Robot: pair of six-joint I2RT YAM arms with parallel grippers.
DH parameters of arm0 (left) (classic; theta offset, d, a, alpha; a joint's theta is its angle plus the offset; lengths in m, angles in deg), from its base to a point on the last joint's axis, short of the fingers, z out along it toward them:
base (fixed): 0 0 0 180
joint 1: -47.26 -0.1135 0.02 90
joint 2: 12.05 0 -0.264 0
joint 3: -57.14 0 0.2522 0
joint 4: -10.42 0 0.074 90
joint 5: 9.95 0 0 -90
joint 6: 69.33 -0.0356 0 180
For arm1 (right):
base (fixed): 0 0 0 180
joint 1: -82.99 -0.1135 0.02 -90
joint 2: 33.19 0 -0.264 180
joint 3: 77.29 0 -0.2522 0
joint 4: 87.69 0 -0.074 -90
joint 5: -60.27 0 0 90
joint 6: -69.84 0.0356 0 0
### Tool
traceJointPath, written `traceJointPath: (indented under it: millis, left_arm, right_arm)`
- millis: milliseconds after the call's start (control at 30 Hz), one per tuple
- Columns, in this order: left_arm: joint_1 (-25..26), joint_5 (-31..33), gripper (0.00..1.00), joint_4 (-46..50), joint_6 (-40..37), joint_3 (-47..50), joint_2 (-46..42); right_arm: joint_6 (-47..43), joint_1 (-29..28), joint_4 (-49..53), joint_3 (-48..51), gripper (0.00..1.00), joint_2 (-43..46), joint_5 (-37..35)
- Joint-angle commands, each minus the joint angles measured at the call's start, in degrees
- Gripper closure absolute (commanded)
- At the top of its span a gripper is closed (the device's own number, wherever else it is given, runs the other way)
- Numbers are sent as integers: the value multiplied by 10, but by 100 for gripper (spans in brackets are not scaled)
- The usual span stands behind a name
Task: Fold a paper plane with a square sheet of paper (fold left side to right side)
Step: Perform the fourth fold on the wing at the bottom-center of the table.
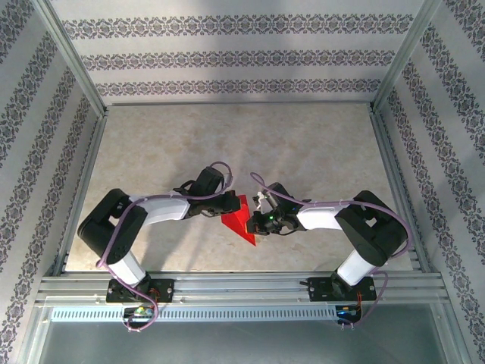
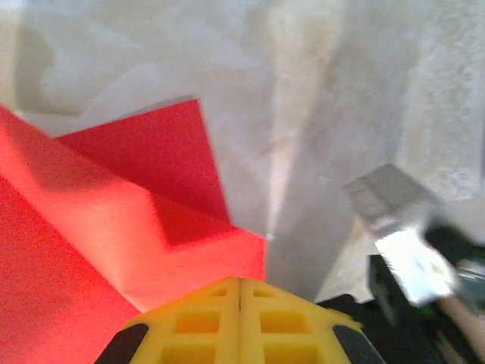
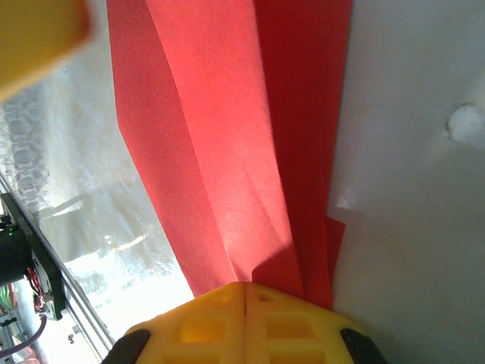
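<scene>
Paper plane (image 1: 241, 221), a pointed piece of folded red paper, lies in the top external view on the table (image 1: 227, 144), in its near half, between the two arms. We see the left gripper (image 1: 229, 206) at its left edge and the right gripper (image 1: 260, 206) at its right edge, both touching it or just beside it. In the left wrist view, the yellow fingers of the left gripper (image 2: 240, 284) stand together with no gap at the seam. The paper plane (image 2: 114, 227) lies in overlapping layers directly ahead of them and to their left. In the right wrist view, the right gripper (image 3: 246, 290) is likewise closed. The paper plane (image 3: 227, 152) runs from its fingertips to the top edge, with lengthwise creases. We cannot tell whether either pair of fingers pinches the paper.
</scene>
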Motion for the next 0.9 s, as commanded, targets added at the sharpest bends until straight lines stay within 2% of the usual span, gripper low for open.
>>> traceJointPath:
  millis: [0,300,500,867]
  left_arm:
    - [4,-12,96,-12,-15,20,-16]
    - [22,-29,99,-86,10,45,17]
    - [21,-25,99,-83,2,31,44]
    - [15,23,99,-49,-9,29,72]
  right_arm:
    - [-7,2,56,22,100,-35,-47]
    - [-12,2,69,17,100,-44,-56]
    - [-15,0,77,17,100,-46,-60]
    - [-39,-2,130,2,100,-52,-66]
